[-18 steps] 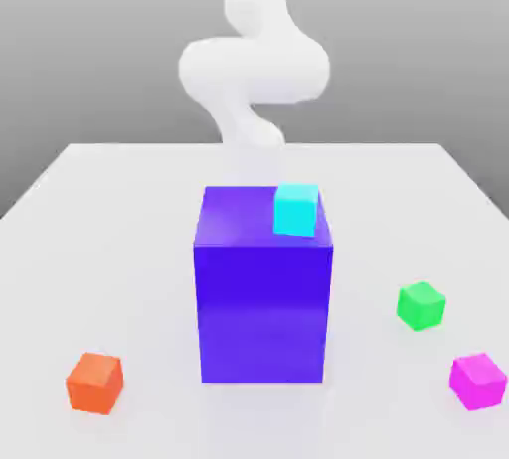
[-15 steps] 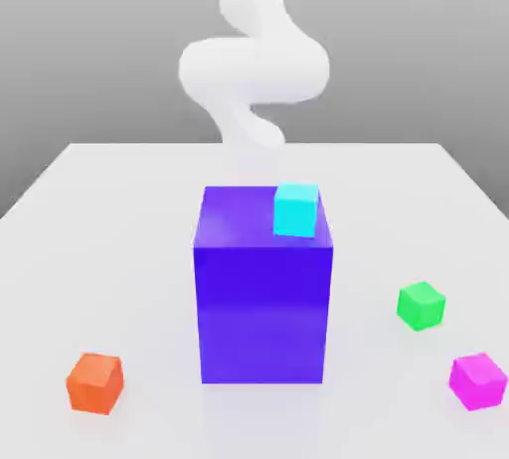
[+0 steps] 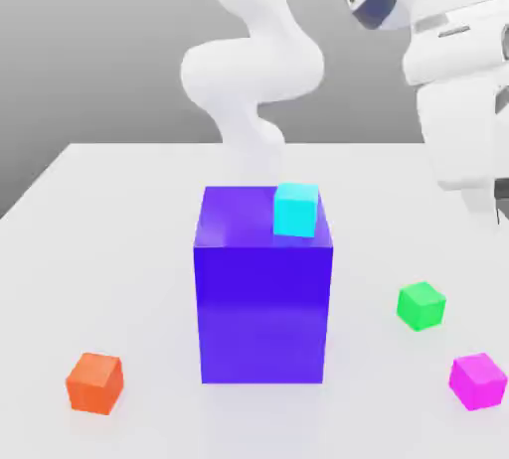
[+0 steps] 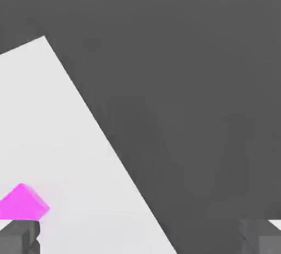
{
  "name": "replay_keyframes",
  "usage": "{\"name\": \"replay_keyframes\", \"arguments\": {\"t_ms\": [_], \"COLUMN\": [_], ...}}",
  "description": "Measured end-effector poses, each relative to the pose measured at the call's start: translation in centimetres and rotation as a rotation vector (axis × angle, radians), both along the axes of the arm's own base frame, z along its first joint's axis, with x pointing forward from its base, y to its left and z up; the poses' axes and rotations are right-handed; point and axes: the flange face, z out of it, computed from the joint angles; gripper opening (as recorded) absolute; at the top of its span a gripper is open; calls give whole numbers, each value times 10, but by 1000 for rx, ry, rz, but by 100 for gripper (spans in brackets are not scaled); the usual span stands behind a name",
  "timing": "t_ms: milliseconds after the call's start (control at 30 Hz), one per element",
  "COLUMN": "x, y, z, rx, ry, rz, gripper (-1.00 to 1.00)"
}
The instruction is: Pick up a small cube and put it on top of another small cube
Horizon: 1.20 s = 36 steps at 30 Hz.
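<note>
Magenta cube (image 3: 477, 381) sits on the white table (image 3: 119, 209), far over at the exterior view's right and near the front edge, nothing touching it. Sweeping from the exterior view's left: orange cube (image 3: 95, 382) rests alone at the front, then the tall blue block (image 3: 262, 298) stands in the middle with a cyan cube (image 3: 296, 210) perched on its top near the right front corner. Next, the green cube (image 3: 422, 305) lies just behind and left of the magenta one, apart from it. High at the right hangs the white arm (image 3: 457, 99). From the hand view, the gripper (image 4: 140, 239) has its fingers (image 4: 19, 237) spread wide apart, holding nothing, magenta cube (image 4: 23, 203) just beside one fingertip.
</note>
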Motion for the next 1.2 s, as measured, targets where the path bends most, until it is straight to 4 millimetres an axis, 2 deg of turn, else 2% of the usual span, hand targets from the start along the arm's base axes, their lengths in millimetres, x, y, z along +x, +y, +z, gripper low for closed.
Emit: {"name": "replay_keyframes", "arguments": {"t_ms": [100, 267, 367, 500, 533, 733, 800, 933, 1200], "x": [-15, -42, -61, -65, -65, -66, -65, -68, -132], "y": [32, 60, 72, 74, 74, 73, 74, 74, 74], "z": [-53, -137, -183, -238, -247, -251, -237, -191, -162], "rx": [-67, -186, -252, -264, -264, -265, -266, -261, -189], "ry": [36, 88, 110, 114, 114, 117, 115, 120, 171], "rz": [175, 437, 580, 609, 610, 610, 611, 608, 548], "gripper": [0, 0, 0, 0, -100, -100, -100, -100, -100]}}
